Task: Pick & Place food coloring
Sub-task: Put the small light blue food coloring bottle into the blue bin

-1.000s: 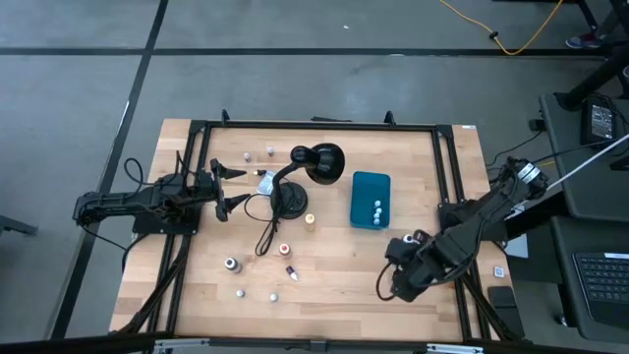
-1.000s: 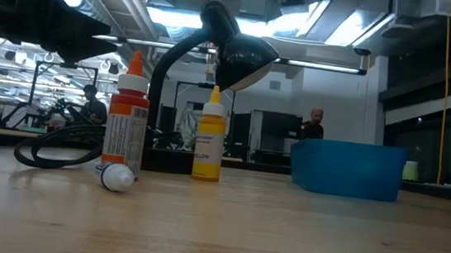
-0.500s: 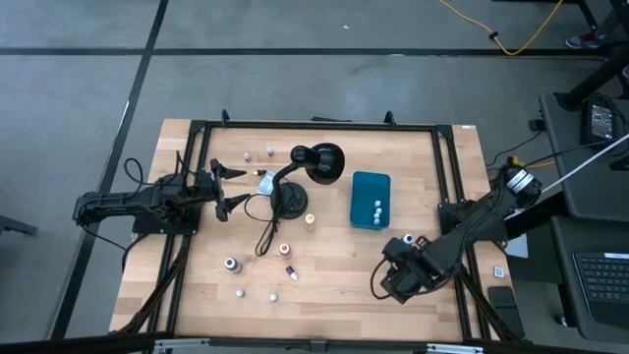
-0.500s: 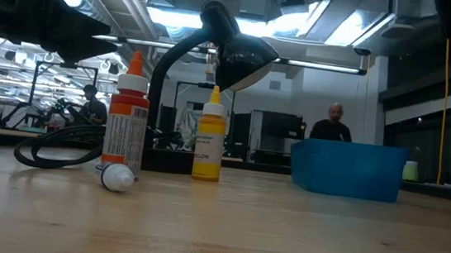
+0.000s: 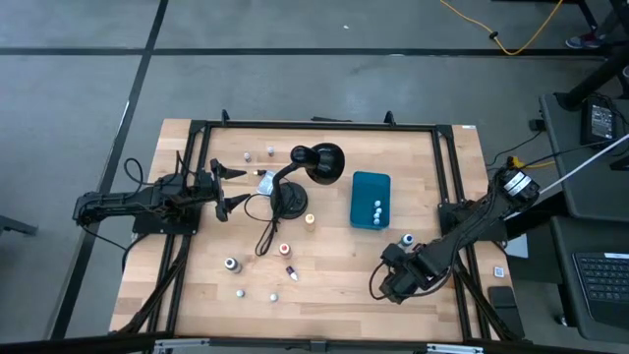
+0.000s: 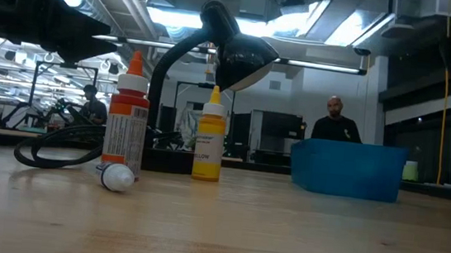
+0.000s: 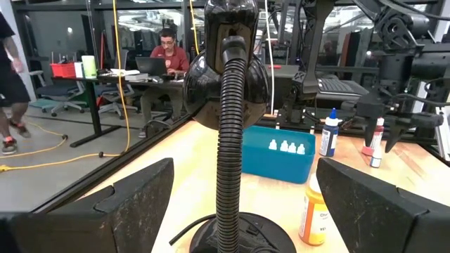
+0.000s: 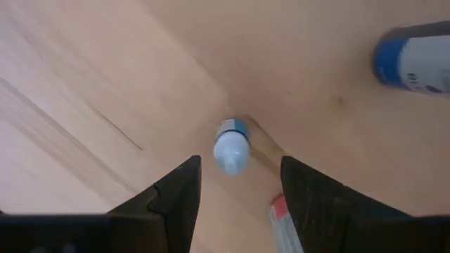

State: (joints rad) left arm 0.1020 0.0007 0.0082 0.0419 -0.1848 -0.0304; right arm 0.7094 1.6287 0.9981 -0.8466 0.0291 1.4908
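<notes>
My right gripper [image 8: 240, 176] stands open at the table's near right [image 5: 389, 285], pointing down. Straight under it a small white dropper bottle with a blue band [image 8: 230, 147] stands on the wood. A red-capped bottle [image 8: 283, 214] shows beside one finger, and a larger blue-capped bottle [image 8: 415, 60] stands farther off [image 5: 407, 239]. More food coloring bottles [image 5: 285, 250] are scattered at the near left. A few white-capped ones [image 5: 377, 209] sit in the teal box [image 5: 371, 187]. My left gripper [image 5: 222, 189] waits open at the left, level, facing the lamp.
The black desk lamp [image 5: 307, 169] with its base and looped cord [image 5: 263, 234] stands mid-table. An orange bottle [image 6: 129, 117] and a yellow one [image 6: 209, 140] stand in front of it. Black frame rails [image 5: 452, 177] run along the table's sides. A person [image 6: 335, 120] stands in the room behind.
My right gripper has sunk toward the table at the near right and its wrist has rolled somewhat.
</notes>
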